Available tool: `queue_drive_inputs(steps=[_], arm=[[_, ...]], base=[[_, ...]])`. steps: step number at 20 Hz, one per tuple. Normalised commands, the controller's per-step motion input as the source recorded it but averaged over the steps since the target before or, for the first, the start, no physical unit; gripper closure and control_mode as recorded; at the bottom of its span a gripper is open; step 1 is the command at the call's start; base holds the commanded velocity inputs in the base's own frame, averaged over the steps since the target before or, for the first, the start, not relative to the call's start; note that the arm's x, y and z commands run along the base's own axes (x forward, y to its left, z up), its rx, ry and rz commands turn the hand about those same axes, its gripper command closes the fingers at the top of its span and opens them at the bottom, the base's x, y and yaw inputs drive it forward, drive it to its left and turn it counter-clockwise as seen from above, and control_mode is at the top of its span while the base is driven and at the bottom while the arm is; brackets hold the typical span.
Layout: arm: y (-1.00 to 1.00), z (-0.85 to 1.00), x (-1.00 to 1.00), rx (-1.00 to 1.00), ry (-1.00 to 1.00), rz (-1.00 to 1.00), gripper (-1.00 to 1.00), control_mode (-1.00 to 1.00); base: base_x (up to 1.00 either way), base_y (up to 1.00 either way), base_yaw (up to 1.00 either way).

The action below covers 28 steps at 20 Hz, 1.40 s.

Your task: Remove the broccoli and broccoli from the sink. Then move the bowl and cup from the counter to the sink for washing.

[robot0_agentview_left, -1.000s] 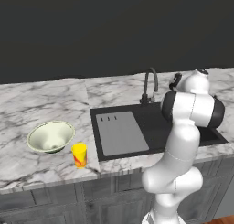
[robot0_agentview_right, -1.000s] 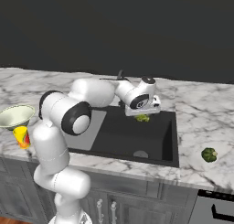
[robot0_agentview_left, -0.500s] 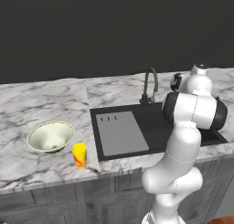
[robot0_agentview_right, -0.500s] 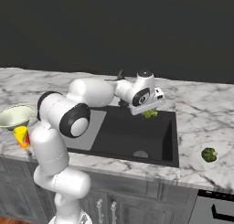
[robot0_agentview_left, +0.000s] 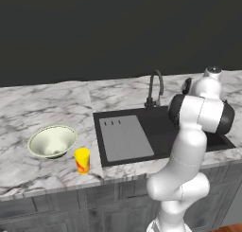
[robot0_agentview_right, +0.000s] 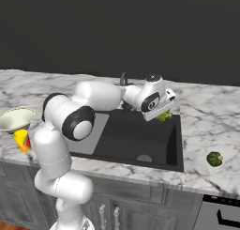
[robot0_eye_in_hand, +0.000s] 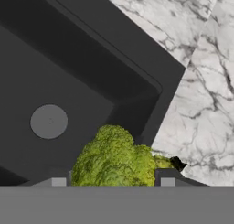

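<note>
My gripper (robot0_agentview_right: 163, 114) is shut on a yellowish-green broccoli (robot0_agentview_right: 165, 116), held in the air over the far right corner of the black sink (robot0_agentview_right: 136, 136). In the hand view the broccoli (robot0_eye_in_hand: 114, 160) sits between the fingertips (robot0_eye_in_hand: 167, 179), with the sink's drain (robot0_eye_in_hand: 49, 121) below and the marble counter (robot0_eye_in_hand: 201, 99) beyond the rim. A darker green broccoli (robot0_agentview_right: 214, 158) lies on the counter right of the sink. The pale bowl (robot0_agentview_left: 52, 141) and the yellow cup (robot0_agentview_left: 82, 160) stand on the counter left of the sink (robot0_agentview_left: 163, 130).
A dark gooseneck tap (robot0_agentview_left: 154, 86) rises behind the basin. A grey flat panel (robot0_agentview_left: 125, 137) covers the sink's left side. The counter's front edge (robot0_agentview_left: 94, 176) runs just before the cup. A dark wall stands behind the counter.
The gripper, still holding the yellowish-green broccoli, has risen out of the basin and shifted right toward the sink's right rim. Bowl, cup and the other broccoli have not moved.
</note>
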Motion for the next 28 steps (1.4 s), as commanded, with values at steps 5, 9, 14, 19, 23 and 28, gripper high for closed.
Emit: queue_drive_inputs(steps=[5, 9, 14, 19, 23, 28], arm=[[-0.5, 0.0, 0.0, -0.07, 0.0, 0.06, 1.0, -1.0], [-0.52, 0.0, -0.01, -0.01, 0.0, 0.07, 1.0, -1.0], [-0.5, 0.0, -0.04, 0.0, 0.0, 0.07, 1.0, -1.0], [-0.42, 0.0, -0.1, 0.0, 0.08, 0.04, 1.0, -1.0], [-0.32, 0.0, -0.07, 0.0, 0.06, 0.03, 1.0, -1.0], [-0.34, -0.02, -0.08, 0.0, 0.02, 0.04, 1.0, -1.0]], base=[[0.0, 0.0, 0.0], [0.0, 0.0, 0.0], [0.0, 0.0, 0.0], [0.0, 0.0, 0.0], [0.0, 0.0, 0.0], [0.0, 0.0, 0.0]])
